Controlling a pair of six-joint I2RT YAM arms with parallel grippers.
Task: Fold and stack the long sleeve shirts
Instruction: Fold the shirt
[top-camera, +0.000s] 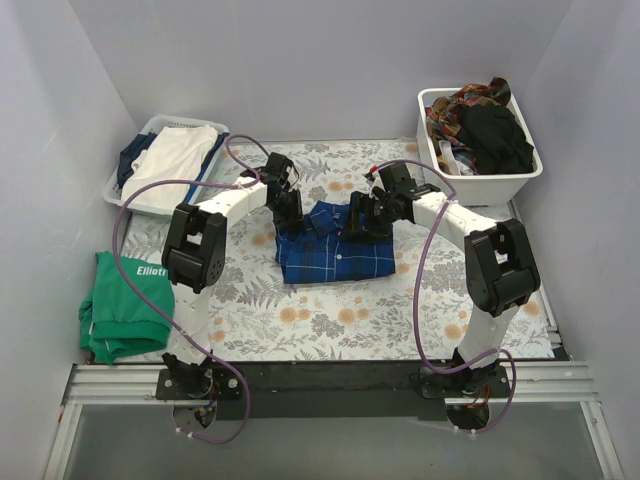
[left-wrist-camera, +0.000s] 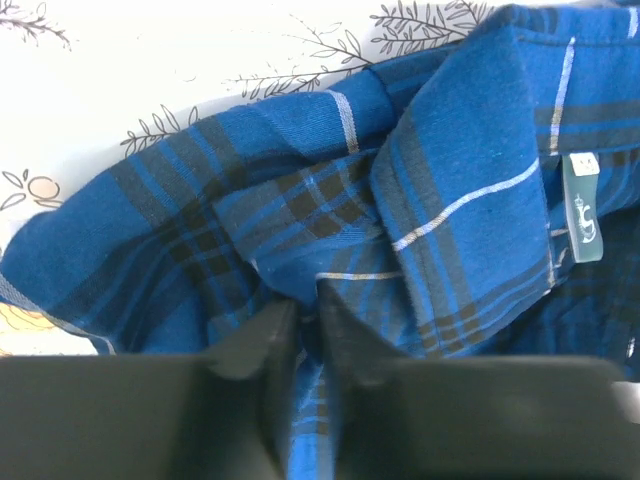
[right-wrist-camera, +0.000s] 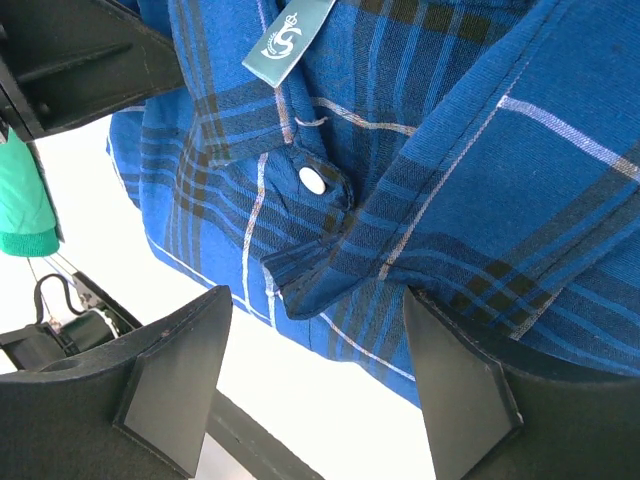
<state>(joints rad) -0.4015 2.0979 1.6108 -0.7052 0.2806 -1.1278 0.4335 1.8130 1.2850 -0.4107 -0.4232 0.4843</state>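
The left gripper (left-wrist-camera: 305, 305) sat clamped on the plaid shirt (top-camera: 330, 252), apparently part-folded, the right gripper (right-wrist-camera: 315, 300) gaped beside it, and unfolded clothes (top-camera: 490, 130) filled the bin (top-camera: 490, 181) at one o'clock.

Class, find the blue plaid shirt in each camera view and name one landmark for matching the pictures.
Top external: the blue plaid shirt lies mid-frame on the floral tablecloth.
Left wrist: the shirt fills most of the frame.
Right wrist: the shirt fills the top and right.
Shared landmark: the teal neck label, right edge in the left wrist view, top in the right; too small from above.
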